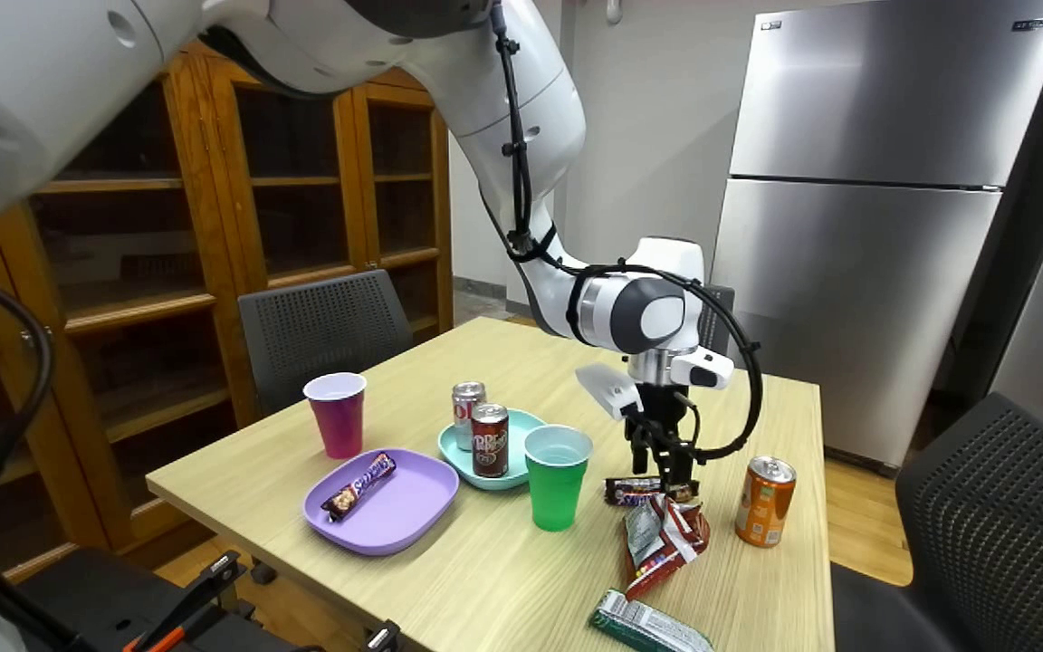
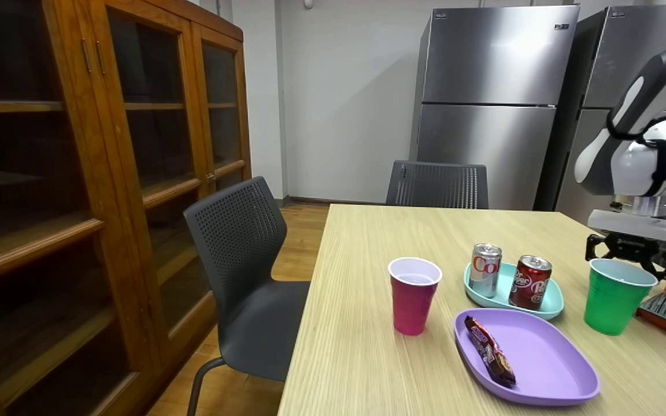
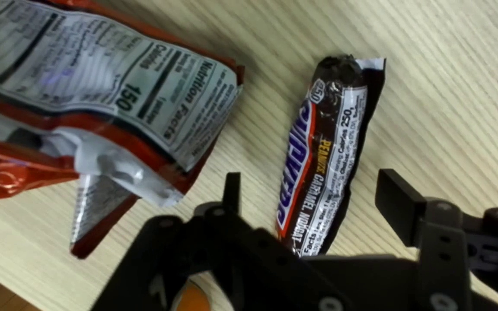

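- A magenta cup [image 1: 338, 430] stood beside a purple plate [image 1: 408, 507], which already bore a candy bar [image 1: 358, 487].
- A teal plate [image 1: 521, 419] held a silver can [image 1: 468, 405] and a Dr Pepper can [image 1: 490, 442].
- Past a green cup [image 1: 558, 480], the claw [image 3: 314, 198] stood wide astride a Snickers bar [image 3: 320, 151] on the counter [image 1: 531, 362], ungripped; the grasp, I judged, remained.
- A red bag [image 1: 662, 543] lay near, perhaps crowding it; beyond stood an orange can [image 1: 765, 503].

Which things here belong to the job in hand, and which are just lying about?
Likely the job's: Snickers bar, nearest the open jaws, ungripped.

Seemingly lying about: red snack bag, orange can, green cup, magenta cup, green packet.
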Robot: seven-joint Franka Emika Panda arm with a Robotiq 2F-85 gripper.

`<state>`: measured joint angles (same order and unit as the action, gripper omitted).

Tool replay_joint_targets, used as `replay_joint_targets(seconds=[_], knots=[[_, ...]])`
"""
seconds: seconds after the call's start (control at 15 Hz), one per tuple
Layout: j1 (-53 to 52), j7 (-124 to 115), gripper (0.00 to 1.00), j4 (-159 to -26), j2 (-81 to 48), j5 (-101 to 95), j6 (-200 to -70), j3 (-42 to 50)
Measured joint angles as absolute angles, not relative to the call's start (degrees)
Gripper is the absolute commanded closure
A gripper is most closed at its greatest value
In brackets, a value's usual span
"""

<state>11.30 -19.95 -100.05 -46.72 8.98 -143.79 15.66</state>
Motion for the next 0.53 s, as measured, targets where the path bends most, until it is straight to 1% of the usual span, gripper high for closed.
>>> replay_joint_targets(seconds=[0.2, 0.4, 0.47, 0.53], knots=[[11.3, -19.9, 0.73, -100.0, -46.7, 9.0, -143.8, 15.7], [11.2, -19.9, 0.95, -100.0, -46.7, 9.0, -143.8, 15.7], [11.2, -20.0, 1.0, -100.0, -46.7, 9.0, -143.8, 15.7], [11.2, -19.9, 1.0, -100.0, -46.7, 9.0, -143.8, 15.7]])
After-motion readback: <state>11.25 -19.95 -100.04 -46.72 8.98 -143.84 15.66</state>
